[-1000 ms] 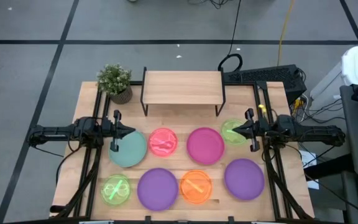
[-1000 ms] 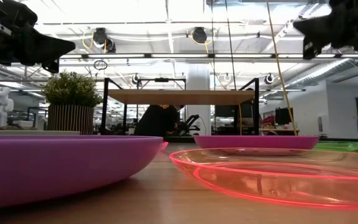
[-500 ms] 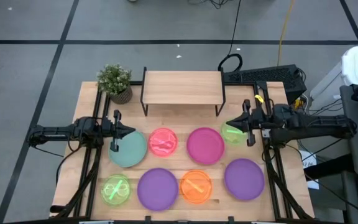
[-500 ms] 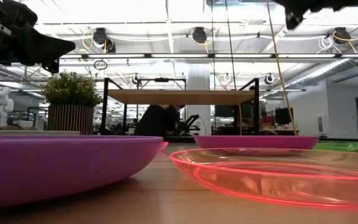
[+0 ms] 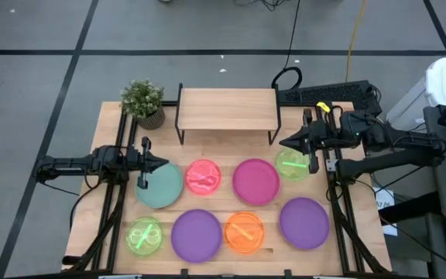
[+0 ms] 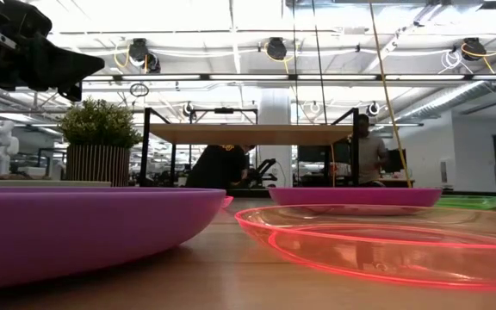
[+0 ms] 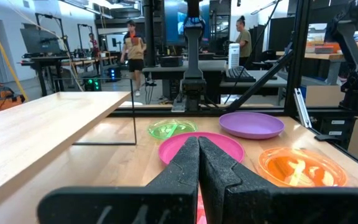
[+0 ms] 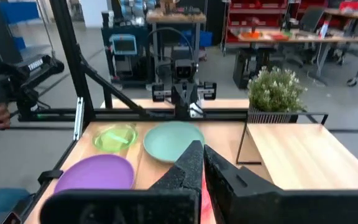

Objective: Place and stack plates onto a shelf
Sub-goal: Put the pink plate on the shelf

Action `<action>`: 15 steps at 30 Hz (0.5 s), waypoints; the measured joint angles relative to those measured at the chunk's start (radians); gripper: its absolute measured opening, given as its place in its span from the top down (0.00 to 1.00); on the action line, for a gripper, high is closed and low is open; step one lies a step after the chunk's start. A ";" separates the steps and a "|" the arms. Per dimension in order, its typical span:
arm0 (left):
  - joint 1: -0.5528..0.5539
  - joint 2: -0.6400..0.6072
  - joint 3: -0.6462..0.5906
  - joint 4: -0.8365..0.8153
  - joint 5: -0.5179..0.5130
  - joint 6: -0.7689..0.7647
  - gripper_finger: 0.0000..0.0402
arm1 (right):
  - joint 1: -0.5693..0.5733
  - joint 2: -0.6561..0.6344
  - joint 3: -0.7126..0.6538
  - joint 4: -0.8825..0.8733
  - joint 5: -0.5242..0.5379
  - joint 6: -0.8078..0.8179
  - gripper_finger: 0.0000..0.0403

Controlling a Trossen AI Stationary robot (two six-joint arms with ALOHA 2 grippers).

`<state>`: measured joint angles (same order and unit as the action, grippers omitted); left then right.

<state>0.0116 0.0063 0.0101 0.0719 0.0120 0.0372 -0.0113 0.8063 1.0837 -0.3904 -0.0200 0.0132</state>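
1. Your right gripper (image 5: 287, 144) hangs over the small green plate (image 5: 292, 165) by the shelf's (image 5: 226, 108) right legs, fingers pressed together, holding nothing.
2. Your left gripper (image 5: 161, 163) waits over the teal plate (image 5: 161, 187), likewise closed and empty.
3. All eight plates lie on the table (image 5: 111, 128); the shelf is bare.

A grey floor (image 5: 68, 31) crossed by dark tape lines surrounds the wooden surface (image 5: 114, 116). Overhead, strip lights (image 6: 231, 34) run along an open ceiling. Beyond stand workbenches (image 7: 55, 59), red shelving (image 8: 260, 15) and a few people (image 7: 133, 53).
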 joint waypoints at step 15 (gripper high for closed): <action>0.000 0.000 0.000 0.000 0.000 -0.025 1.00 | 0.000 0.219 0.269 -0.302 0.073 0.029 1.00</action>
<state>0.0113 0.0063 0.0101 0.0715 0.0120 0.0124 -0.0116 1.0253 1.3527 -0.6925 0.0528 0.0425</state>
